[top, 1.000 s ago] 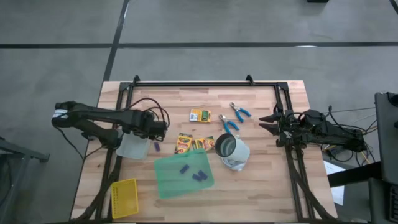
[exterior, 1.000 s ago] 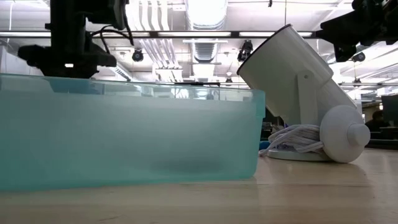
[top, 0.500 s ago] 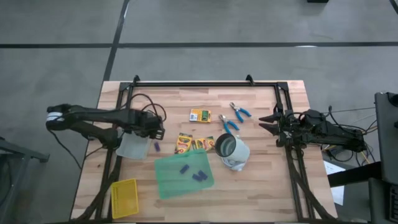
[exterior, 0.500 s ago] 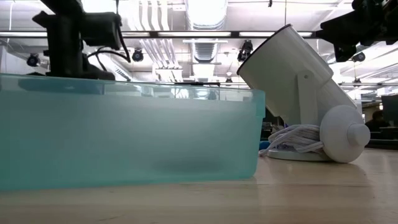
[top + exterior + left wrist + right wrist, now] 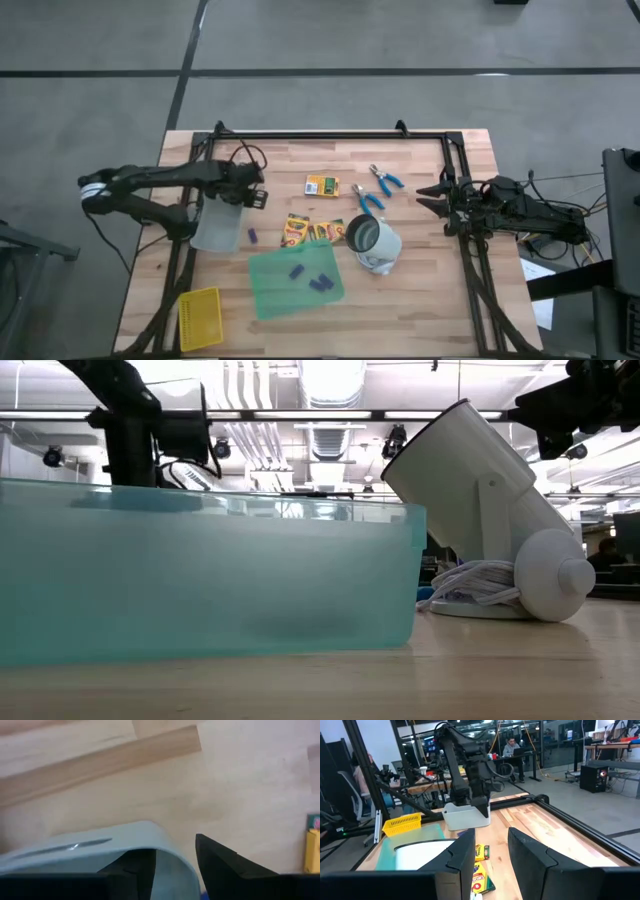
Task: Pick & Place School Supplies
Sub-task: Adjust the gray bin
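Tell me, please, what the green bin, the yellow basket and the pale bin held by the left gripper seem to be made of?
Green bin: likely thin translucent plastic, wood shows through.
Yellow basket: apparently plastic mesh, openwork walls.
Pale bin, pinched at its rim by the left gripper: probably frosted, semi-matte plastic.

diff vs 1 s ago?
Left gripper, still clamped on the rim of the pale bin, has swung toward the table's far edge, turning the bin with it. Right gripper, crayon boxes, pliers and green bin unchanged.

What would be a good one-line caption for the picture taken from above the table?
Left gripper grips a pale bin's rim; right gripper waits beside scattered school supplies.
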